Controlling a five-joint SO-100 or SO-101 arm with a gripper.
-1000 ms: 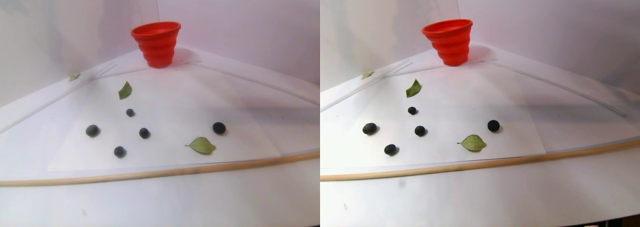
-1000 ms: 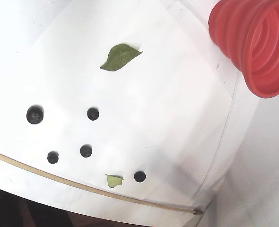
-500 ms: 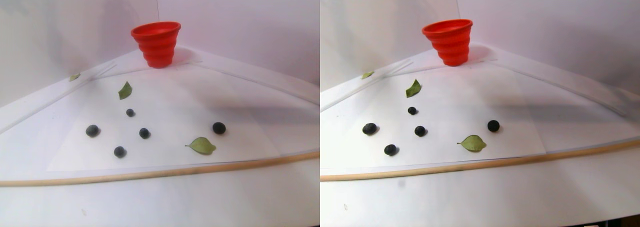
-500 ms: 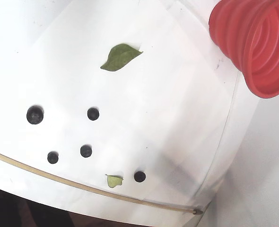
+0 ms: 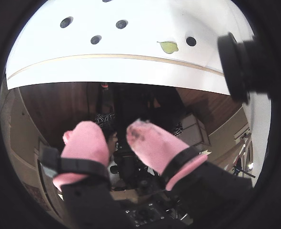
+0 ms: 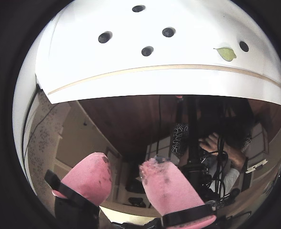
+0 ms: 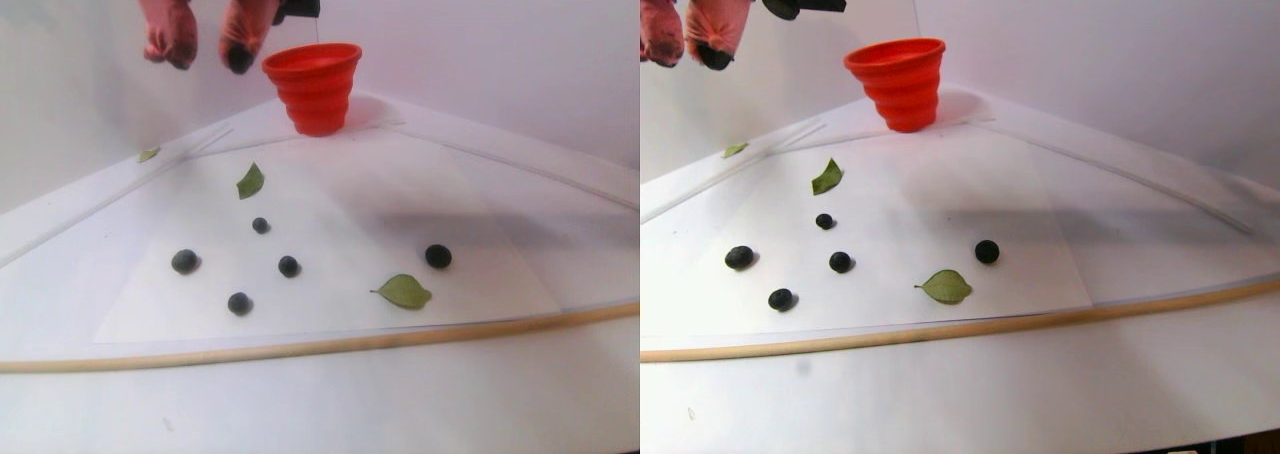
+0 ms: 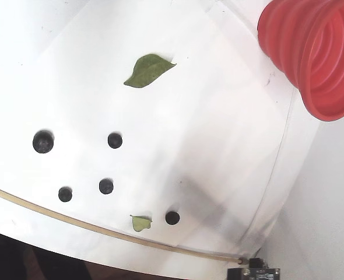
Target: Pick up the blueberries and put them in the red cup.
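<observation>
- The pincer (image 7: 205, 56), with 2 pink padded fingers (image 5: 85, 143) whose tips are smudged dark, hangs high in the air at the far left of the stereo pair view, well above the white table (image 7: 400, 394).
- Its fingers stand spread with a clear gap between them and nothing held, as both wrist views also show (image 6: 124, 169).
- The bright red ribbed cup with stepped walls and a wide round mouth (image 7: 314, 87) stands upright at the far end of the table, just right of the pincer in the stereo pair view and lower than its fingertips.
- In the fixed view the red cup (image 8: 312, 55) fills the top right corner.
- 5 small, round, near-black blueberries (image 7: 288, 266) lie loose on a white paper sheet (image 7: 480, 264) in the near middle of the table, well apart from the cup.
- 4 of them cluster at the left; the 5th (image 7: 438, 256) lies alone to the right.
- A green leaf (image 7: 404, 291) lies near that lone berry; another green leaf (image 7: 250, 181) lies between the cluster and the cup.
- A thin pale wooden strip (image 7: 330, 344) runs across the table nearer than the berries.
</observation>
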